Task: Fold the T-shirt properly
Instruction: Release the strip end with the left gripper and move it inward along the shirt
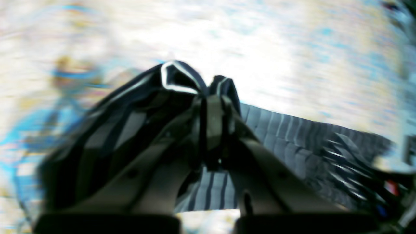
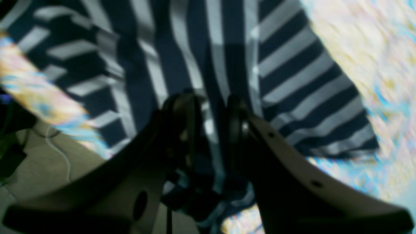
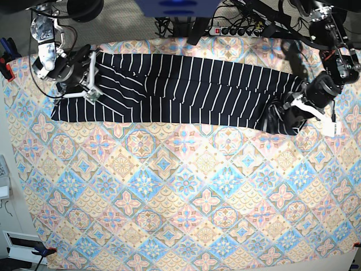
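The T-shirt [image 3: 186, 84], dark navy with thin white stripes, lies stretched in a long band across the far part of the table. At the band's right end in the base view, my left gripper [image 3: 280, 117] is shut on a bunched fold of it. The left wrist view shows that fold pinched between the fingertips of the left gripper [image 1: 214, 97], with striped cloth [image 1: 292, 136] trailing off to the right. Near the band's left end, my right gripper [image 3: 92, 90] holds the fabric. In the right wrist view the right gripper [image 2: 211, 110] has striped cloth [image 2: 292, 74] between its fingers.
A pastel floral-tile tablecloth [image 3: 186, 197] covers the table. A power strip [image 3: 242, 29] and cables lie behind the far edge. An orange clamp [image 3: 7, 68] sits at the left edge and another clamp [image 3: 42, 251] at the near left corner.
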You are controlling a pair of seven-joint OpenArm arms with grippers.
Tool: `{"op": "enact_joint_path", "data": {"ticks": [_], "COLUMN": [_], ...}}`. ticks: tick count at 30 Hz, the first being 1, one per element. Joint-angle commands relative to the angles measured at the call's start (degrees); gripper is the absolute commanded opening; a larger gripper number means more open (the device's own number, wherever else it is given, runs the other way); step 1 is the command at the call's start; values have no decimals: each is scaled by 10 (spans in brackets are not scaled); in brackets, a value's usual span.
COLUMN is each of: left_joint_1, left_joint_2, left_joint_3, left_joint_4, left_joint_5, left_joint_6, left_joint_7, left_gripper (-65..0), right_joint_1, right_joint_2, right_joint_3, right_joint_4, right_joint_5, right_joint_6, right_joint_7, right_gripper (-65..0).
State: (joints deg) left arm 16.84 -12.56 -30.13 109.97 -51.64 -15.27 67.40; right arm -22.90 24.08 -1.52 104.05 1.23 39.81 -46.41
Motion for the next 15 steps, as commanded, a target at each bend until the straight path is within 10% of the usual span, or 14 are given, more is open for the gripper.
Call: {"op": "enact_joint_path", "data": {"ticks": [1,15], "left_joint_1": [-2,8], "left_joint_2": [4,173], "left_joint_3": [0,122], "left_joint_4": [8,7], "left_joint_5": [-15,32], "left_joint_6": [-1,0], "left_joint_7": [-5,-10], "left_gripper": [-650,-650], "right_joint_1": [2,2], "right_joint_2": [4,7], "right_joint_3": [4,21], "right_joint_4": [11,11], "right_joint_5": [6,6], "right_joint_6": [2,2], "right_joint_7": [8,10], "right_gripper": [-483,-483]}}
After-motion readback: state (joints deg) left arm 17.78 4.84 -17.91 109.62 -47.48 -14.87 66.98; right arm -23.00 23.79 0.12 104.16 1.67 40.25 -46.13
